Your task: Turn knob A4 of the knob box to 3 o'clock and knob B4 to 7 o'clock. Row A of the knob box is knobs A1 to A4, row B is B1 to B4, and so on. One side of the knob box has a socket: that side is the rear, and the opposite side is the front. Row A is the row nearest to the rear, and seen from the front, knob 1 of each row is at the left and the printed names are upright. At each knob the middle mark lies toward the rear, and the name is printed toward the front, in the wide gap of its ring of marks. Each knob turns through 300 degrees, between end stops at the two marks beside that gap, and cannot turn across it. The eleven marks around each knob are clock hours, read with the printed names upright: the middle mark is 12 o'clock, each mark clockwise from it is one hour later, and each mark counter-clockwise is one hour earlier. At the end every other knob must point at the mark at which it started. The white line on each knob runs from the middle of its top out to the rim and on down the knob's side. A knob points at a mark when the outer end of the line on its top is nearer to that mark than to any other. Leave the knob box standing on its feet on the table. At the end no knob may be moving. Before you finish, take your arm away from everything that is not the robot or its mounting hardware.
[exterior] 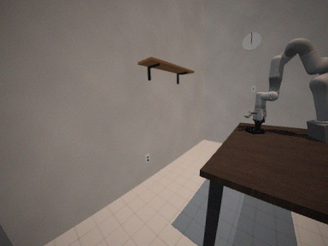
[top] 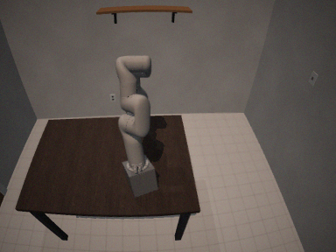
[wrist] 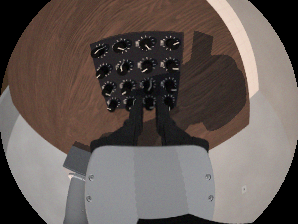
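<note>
Dark box with round knobs, black hand slightly open above it, wood-grained brown table

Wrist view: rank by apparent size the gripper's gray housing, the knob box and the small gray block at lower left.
1. Gripper's gray housing
2. Knob box
3. Small gray block

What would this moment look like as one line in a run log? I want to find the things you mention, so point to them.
knob box (exterior: 252, 131) (wrist: 134, 56): on table (top: 79, 166) (exterior: 265, 158) (wrist: 55, 65) | fingers (exterior: 257, 126): parted, at the box's knobs | touching: cannot tell
</note>
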### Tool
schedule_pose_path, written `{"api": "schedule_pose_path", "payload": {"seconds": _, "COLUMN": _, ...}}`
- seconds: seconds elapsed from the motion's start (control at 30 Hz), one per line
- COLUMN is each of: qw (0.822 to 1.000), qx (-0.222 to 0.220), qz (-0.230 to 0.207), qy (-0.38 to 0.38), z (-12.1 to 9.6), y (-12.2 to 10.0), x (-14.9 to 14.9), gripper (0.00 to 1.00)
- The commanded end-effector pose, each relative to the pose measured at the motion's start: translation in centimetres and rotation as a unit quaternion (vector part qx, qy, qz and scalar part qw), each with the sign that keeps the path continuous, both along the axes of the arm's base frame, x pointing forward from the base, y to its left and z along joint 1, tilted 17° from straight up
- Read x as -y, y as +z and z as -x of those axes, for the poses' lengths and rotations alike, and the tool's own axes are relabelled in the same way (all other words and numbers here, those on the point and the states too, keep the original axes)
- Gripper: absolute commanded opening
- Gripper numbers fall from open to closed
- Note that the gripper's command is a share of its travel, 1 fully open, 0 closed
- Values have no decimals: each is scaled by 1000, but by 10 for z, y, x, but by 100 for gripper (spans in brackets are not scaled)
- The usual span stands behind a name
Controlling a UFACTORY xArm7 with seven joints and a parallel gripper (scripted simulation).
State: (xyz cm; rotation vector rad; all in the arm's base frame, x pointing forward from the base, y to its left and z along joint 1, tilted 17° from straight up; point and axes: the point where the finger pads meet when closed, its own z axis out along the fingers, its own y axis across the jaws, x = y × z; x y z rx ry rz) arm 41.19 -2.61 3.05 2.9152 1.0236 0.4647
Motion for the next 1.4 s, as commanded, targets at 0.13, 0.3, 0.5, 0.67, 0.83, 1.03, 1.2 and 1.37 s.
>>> {"api": "schedule_pose_path", "payload": {"seconds": 0.13, "qw": 1000, "qx": 1, "qz": 0, "qy": 0, "z": -1, "y": 1, "x": 0, "gripper": 8}}
{"api": "schedule_pose_path", "payload": {"seconds": 0.3, "qw": 1000, "qx": 1, "qz": 0, "qy": 0, "z": -1, "y": 1, "x": 0, "gripper": 8}}
{"api": "schedule_pose_path", "payload": {"seconds": 0.5, "qw": 1000, "qx": 1, "qz": 0, "qy": 0, "z": -1, "y": 1, "x": 0, "gripper": 8}}
{"api": "schedule_pose_path", "payload": {"seconds": 0.67, "qw": 1000, "qx": 1, "qz": 0, "qy": 0, "z": -1, "y": 1, "x": 0, "gripper": 8}}
{"api": "schedule_pose_path", "payload": {"seconds": 0.83, "qw": 1000, "qx": 1, "qz": 0, "qy": 0, "z": -1, "y": 1, "x": 0, "gripper": 8}}
{"api": "schedule_pose_path", "payload": {"seconds": 1.03, "qw": 1000, "qx": 1, "qz": 0, "qy": 0, "z": -1, "y": 1, "x": 0, "gripper": 8}}
{"api": "schedule_pose_path", "payload": {"seconds": 1.2, "qw": 1000, "qx": 1, "qz": 1, "qy": 1, "z": -1, "y": 1, "x": 0, "gripper": 8}}
{"api": "schedule_pose_path", "payload": {"seconds": 1.37, "qw": 1000, "qx": 2, "qz": 2, "qy": 6, "z": -1, "y": 1, "x": 0, "gripper": 8}}
